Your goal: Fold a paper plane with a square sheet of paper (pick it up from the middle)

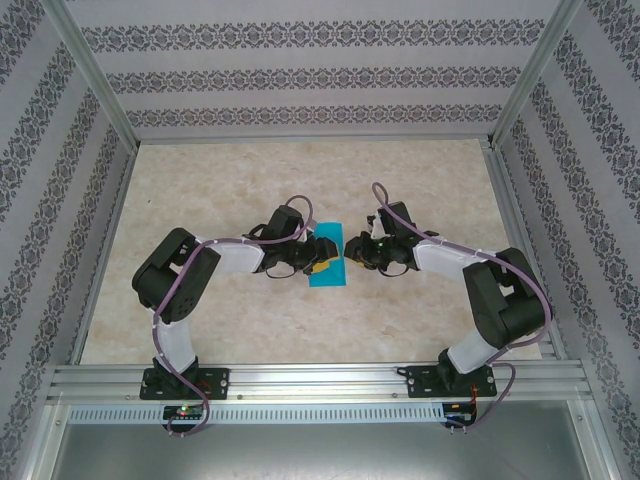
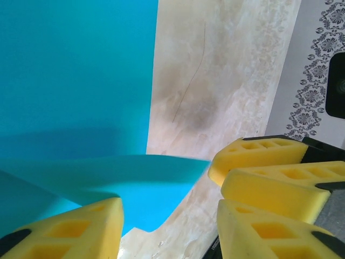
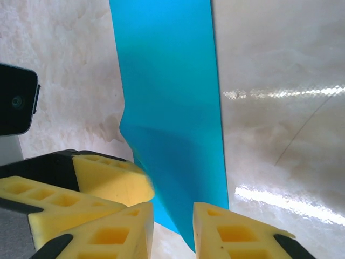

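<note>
The square sheet of paper [image 1: 327,262], teal-blue and partly folded, lies at the table's middle between my two grippers. In the left wrist view the paper [image 2: 75,70] lies flat at the left, with one flap curling up towards my left gripper [image 2: 170,232]. That gripper is open, and the flap's corner sits in the wide gap without touching either pad. In the right wrist view the paper [image 3: 167,81] is a long strip with a raised crease. Its near end runs between the pads of my right gripper [image 3: 173,232], which stands slightly open, with a gap showing beside the paper.
Both grippers [image 1: 318,262] [image 1: 352,255] nearly touch over the paper; the other arm's yellow fingers [image 2: 259,156] [image 3: 108,178] crowd each wrist view. Bare marble tabletop [image 1: 240,180] surrounds the sheet. Patterned walls and an aluminium frame [image 1: 300,372] enclose the table.
</note>
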Robot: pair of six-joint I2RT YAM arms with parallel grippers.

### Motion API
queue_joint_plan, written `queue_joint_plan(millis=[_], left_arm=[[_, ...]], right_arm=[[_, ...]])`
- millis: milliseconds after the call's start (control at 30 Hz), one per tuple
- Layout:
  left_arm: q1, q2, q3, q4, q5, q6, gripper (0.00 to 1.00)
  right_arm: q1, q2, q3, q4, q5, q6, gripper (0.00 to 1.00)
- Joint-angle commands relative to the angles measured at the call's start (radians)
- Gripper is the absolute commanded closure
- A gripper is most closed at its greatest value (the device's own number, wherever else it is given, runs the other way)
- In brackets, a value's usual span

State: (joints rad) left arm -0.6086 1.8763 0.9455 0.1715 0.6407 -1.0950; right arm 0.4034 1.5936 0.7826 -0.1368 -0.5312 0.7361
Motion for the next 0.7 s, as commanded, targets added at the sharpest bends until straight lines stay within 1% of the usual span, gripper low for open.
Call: queue_joint_plan(millis=[0, 67, 267, 467, 667], left_arm=[[0.012, 0.02, 0.013, 0.032, -0.012, -0.002, 0.56], [0.013, 0.02, 0.014, 0.025, -0.015, 0.002, 0.6], [0.012, 0.025, 0.016, 0.002, -0.023, 0.012, 0.67], [0.013, 0.033, 0.019, -0.003, -0.023, 0.013, 0.68], [0.012, 0.033, 0.022, -0.006, -0.019, 0.011, 0.69]], right_arm=[[-0.005, -0.001, 0.002, 0.032, -0.016, -0.032, 0.73], [-0.005, 0.01, 0.012, 0.033, -0.016, -0.036, 0.73], [-0.003, 0.054, 0.041, 0.048, -0.049, -0.052, 0.74], [-0.001, 0.079, 0.056, 0.06, -0.07, -0.064, 0.76], [0.0, 0.125, 0.086, 0.045, -0.075, -0.085, 0.84]])
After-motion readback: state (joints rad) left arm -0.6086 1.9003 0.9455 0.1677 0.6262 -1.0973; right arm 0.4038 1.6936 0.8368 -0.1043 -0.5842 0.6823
